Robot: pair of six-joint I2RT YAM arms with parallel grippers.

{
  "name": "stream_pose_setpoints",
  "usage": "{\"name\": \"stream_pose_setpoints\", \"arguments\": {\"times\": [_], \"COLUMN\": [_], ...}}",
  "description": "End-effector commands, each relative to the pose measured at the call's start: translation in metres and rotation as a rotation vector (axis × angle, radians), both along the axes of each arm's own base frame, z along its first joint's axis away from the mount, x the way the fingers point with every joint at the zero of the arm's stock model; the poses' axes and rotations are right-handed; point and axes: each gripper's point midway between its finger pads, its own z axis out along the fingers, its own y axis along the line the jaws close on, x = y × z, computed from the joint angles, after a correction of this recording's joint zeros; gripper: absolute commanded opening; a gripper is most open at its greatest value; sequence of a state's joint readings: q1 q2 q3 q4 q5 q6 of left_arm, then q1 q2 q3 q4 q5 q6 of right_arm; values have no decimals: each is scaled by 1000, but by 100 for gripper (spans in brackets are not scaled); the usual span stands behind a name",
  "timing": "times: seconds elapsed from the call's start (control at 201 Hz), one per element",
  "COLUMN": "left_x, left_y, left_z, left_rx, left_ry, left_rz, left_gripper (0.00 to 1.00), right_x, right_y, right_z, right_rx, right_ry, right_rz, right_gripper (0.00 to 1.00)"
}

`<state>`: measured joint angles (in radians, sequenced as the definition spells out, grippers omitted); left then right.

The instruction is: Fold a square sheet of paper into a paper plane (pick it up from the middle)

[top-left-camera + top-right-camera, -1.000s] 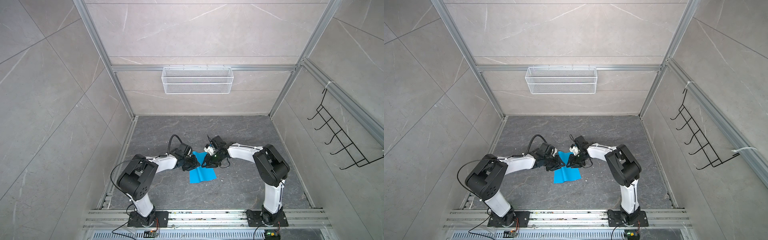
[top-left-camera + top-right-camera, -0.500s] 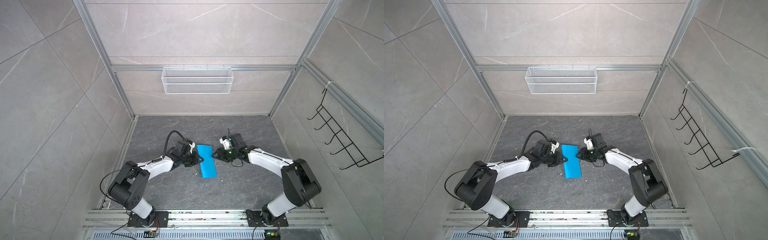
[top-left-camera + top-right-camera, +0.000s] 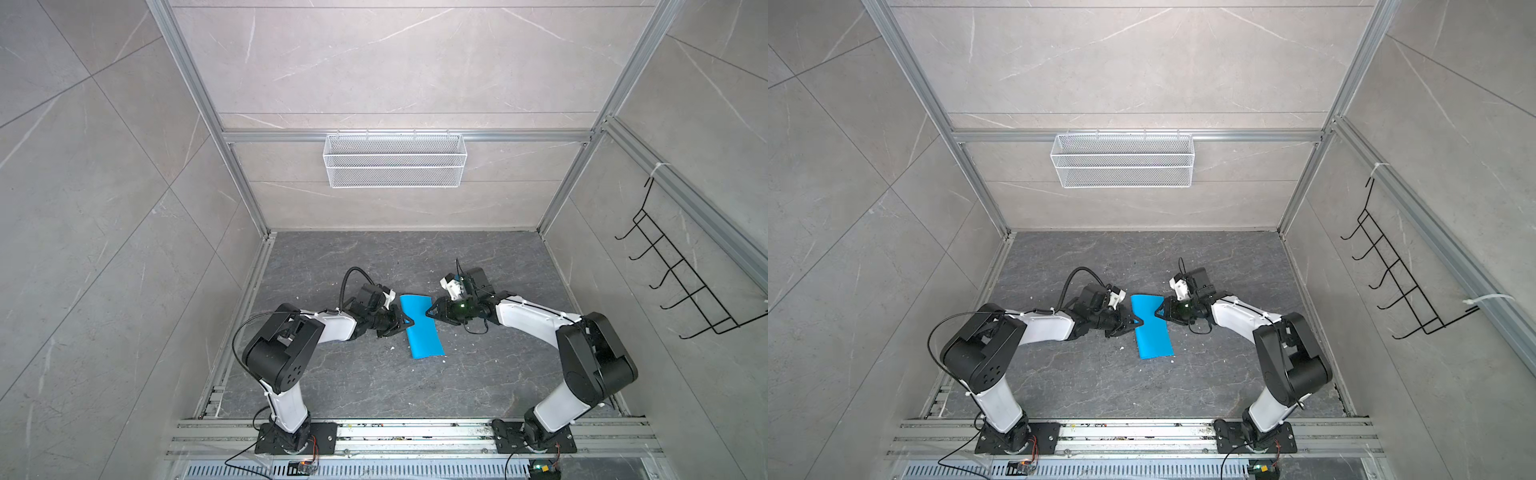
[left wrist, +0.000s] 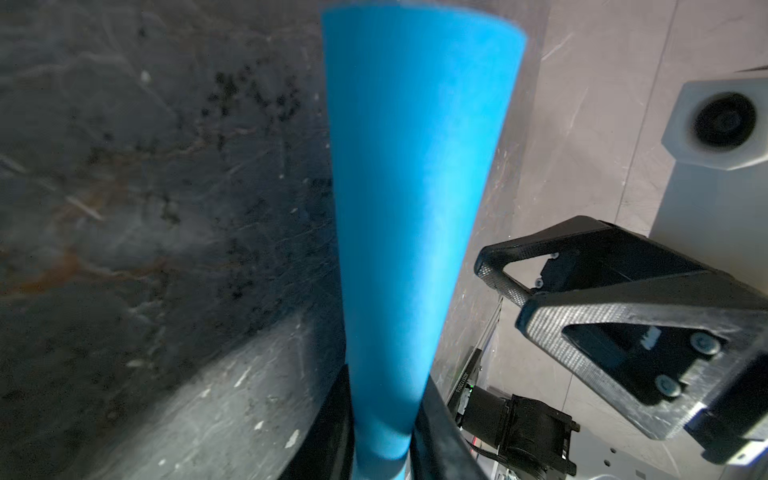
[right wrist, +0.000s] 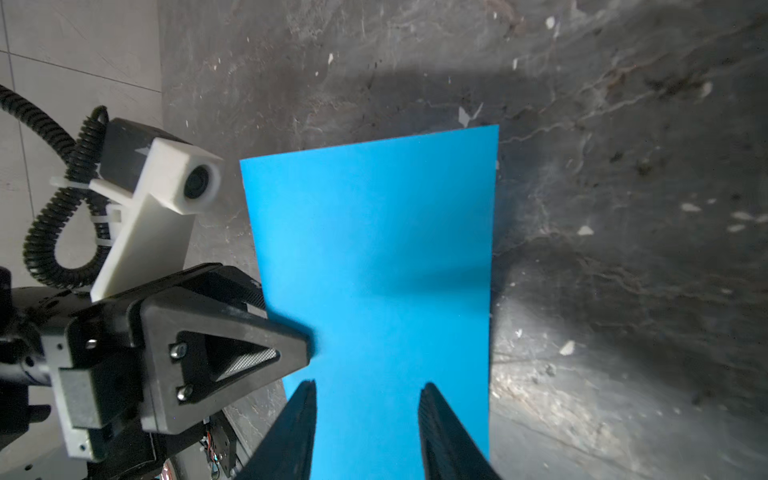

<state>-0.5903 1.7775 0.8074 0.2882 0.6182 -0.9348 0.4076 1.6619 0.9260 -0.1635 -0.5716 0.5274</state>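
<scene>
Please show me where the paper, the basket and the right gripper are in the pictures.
paper [image 3: 423, 332]: in a top view, middle of the blue strip.
basket [image 3: 395, 176]: in a top view, its mesh wall.
right gripper [image 5: 368, 384]: right wrist view, midway between its fingertips.

Matt, smooth blue paper [image 3: 422, 328] there; the grey floor [image 3: 374, 386] looks like scuffed, veined stone; the basket [image 3: 395, 170] is white wire mesh.
</scene>
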Motion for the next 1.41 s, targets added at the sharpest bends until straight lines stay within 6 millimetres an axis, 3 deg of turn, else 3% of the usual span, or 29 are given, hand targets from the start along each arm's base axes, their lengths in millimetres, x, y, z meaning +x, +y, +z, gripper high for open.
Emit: {"name": "stream_pose_setpoints", "arguments": {"times": [0.0,0.224,0.498,0.702,0.881,0.991,1.215,1.404], "left_x": [7,6,8,3,-4,-6,-8,-6], "left_y": [0,5,8,16,29,33,43,43], "left_z": [2,-6,-3,6,16,20,3,-4], "left_rx": [20,63,91,107,128,141,215,228], "left_ry": [-21,-12,-20,-18,-27,-36,2,16], "left_rz": [-6,-15,-13,16,68,89,118,119], "left_gripper": [28,31,37,44,60,61,61,62], "right_x": [-7,-14,-17,-21,-20,-19,-18,-20], "right_y": [7,14,14,18,24,28,40,43], "right_z": [-12,-34,-49,-51,-49,-45,-36,-41], "right_rx": [-6,-29,-56,-49,-15,10,68,57], "right_ry": [37,91,129,134,136,130,115,126], "right_rz": [44,67,65,81,83,89,118,128], "right_gripper": [41,36,34,34,35,35,35,35]}}
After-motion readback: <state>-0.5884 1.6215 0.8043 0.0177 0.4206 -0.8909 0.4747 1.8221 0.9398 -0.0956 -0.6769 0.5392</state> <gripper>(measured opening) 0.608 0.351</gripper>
